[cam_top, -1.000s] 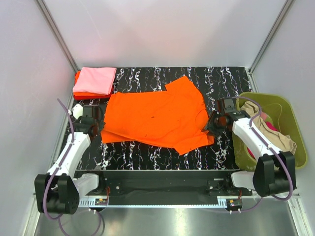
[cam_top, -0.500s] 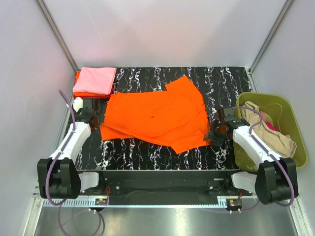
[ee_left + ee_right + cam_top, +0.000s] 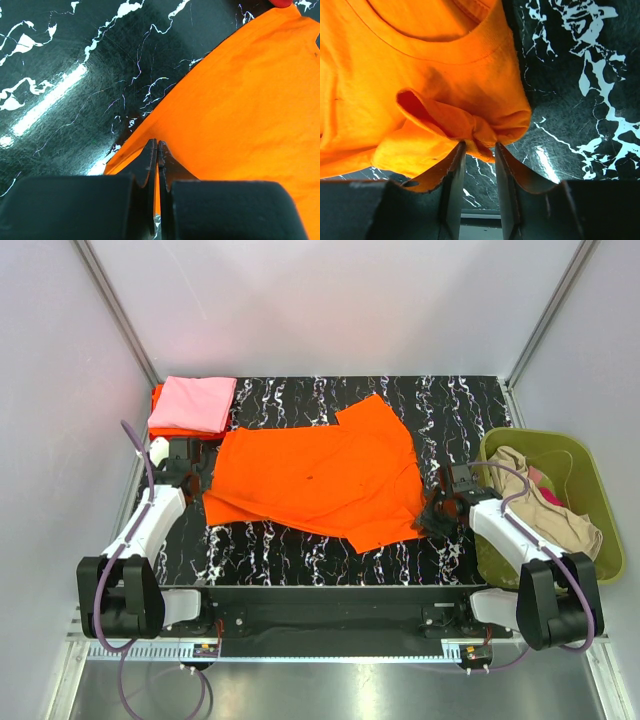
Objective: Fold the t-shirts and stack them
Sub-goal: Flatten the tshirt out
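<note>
Seen from above, a bright orange t-shirt [image 3: 320, 480] lies spread, front half-doubled, across the middle of a black marbled table [image 3: 450, 400]. A folded pink t-shirt [image 3: 192, 403] sits on a red-orange t-shirt [image 3: 157, 430] in the far left corner. A beige t-shirt [image 3: 548, 508] is heaped in the olive-green basket [image 3: 608, 540] at the right. The left gripper [image 3: 197, 472] is at the orange t-shirt's left edge, and the right gripper [image 3: 432, 516] is at its near right corner, just beside the basket. At the left wrist, the left gripper [image 3: 157, 145] has its fingers pressed together right at the shirt's edge. A sliver of orange cloth shows in the slit between them, and the cloth fans away to the right over the glossy table [image 3: 75, 60]. At the right wrist, the right gripper [image 3: 476, 146] has its fingers narrowly parted, with a bunched, rolled fold of the orange t-shirt's edge lying just at the open tips. The shirt's collar [image 3: 430, 36] curves above that fold. The cloth runs off to the left, and bare marbled table [image 3: 580, 75] fills the right side of the view.
</note>
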`<action>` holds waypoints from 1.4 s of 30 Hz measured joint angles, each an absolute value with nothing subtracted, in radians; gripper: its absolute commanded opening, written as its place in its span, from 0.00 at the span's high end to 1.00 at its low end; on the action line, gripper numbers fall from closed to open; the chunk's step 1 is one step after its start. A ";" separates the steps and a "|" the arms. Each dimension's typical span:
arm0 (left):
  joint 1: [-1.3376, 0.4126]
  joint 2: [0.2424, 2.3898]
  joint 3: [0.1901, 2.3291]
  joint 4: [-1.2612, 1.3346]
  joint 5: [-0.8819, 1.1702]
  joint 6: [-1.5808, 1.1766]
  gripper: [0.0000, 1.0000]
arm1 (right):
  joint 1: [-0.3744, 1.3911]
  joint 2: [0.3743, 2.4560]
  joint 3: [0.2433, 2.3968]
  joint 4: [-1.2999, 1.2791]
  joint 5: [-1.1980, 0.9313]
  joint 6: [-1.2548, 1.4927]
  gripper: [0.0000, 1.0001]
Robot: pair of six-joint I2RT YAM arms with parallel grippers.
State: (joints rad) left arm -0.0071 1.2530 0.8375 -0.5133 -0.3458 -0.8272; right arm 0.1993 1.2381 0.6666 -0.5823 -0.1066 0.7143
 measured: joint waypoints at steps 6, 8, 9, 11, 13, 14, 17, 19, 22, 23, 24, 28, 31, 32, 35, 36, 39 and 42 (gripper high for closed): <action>-0.007 1.261 0.843 -0.511 -0.346 -0.826 1.00 | 0.200 1.214 0.648 -0.571 -0.115 0.714 0.64; -0.007 1.263 0.843 -0.510 -0.346 -0.826 1.00 | 0.200 1.208 0.645 -0.569 -0.118 0.712 0.68; -0.007 1.265 0.843 -0.509 -0.346 -0.826 1.00 | 0.200 1.205 0.643 -0.568 -0.120 0.712 0.69; -0.007 1.265 0.843 -0.509 -0.345 -0.826 1.00 | 0.200 1.192 0.636 -0.567 -0.123 0.712 0.70; -0.007 1.265 0.843 -0.507 -0.345 -0.825 1.00 | 0.200 1.174 0.628 -0.564 -0.123 0.711 0.70; -0.007 1.265 0.843 -0.506 -0.346 -0.823 1.00 | 0.200 1.167 0.625 -0.564 -0.124 0.711 0.68; -0.007 1.265 0.843 -0.506 -0.346 -0.820 1.00 | 0.200 1.162 0.616 -0.561 -0.130 0.709 0.67; -0.007 1.265 0.843 -0.506 -0.346 -0.820 1.00 | 0.200 1.161 0.605 -0.558 -0.139 0.709 0.67; -0.007 1.265 0.843 -0.506 -0.346 -0.820 1.00 | 0.201 1.150 0.593 -0.557 -0.147 0.708 0.71; -0.007 1.265 0.843 -0.506 -0.346 -0.820 1.00 | 0.201 1.143 0.590 -0.556 -0.149 0.709 0.74; -0.007 1.265 0.843 -0.506 -0.345 -0.820 1.00 | 0.201 1.137 0.588 -0.556 -0.150 0.708 0.77; -0.007 1.265 0.843 -0.506 -0.345 -0.820 1.00 | 0.202 1.121 0.583 -0.546 -0.152 0.703 1.00; -0.007 1.265 0.843 -0.506 -0.345 -0.819 1.00 | 0.202 1.109 0.578 -0.542 -0.160 0.705 1.00; -0.007 1.265 0.843 -0.506 -0.344 -0.818 1.00 | 0.202 1.097 0.577 -0.543 -0.164 0.705 1.00; -0.007 1.252 0.847 -0.512 -0.333 -0.803 1.00 | 0.202 1.032 0.583 -0.552 -0.178 0.707 1.00; -0.007 1.239 0.854 -0.519 -0.326 -0.797 1.00 | 0.202 1.007 0.596 -0.567 -0.178 0.708 1.00; -0.007 1.165 0.885 -0.533 -0.314 -0.776 1.00 | 0.202 0.955 0.682 -0.614 -0.178 0.712 1.00; -0.007 1.069 0.957 -0.544 -0.310 -0.756 1.00 | 0.202 0.933 0.793 -0.641 -0.181 0.720 1.00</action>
State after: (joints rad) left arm -0.0074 1.0695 0.9565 -0.5442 -0.3103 -0.7555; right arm 0.2024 0.9325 0.7933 -0.6411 -0.1814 0.7200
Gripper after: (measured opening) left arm 0.012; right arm 0.011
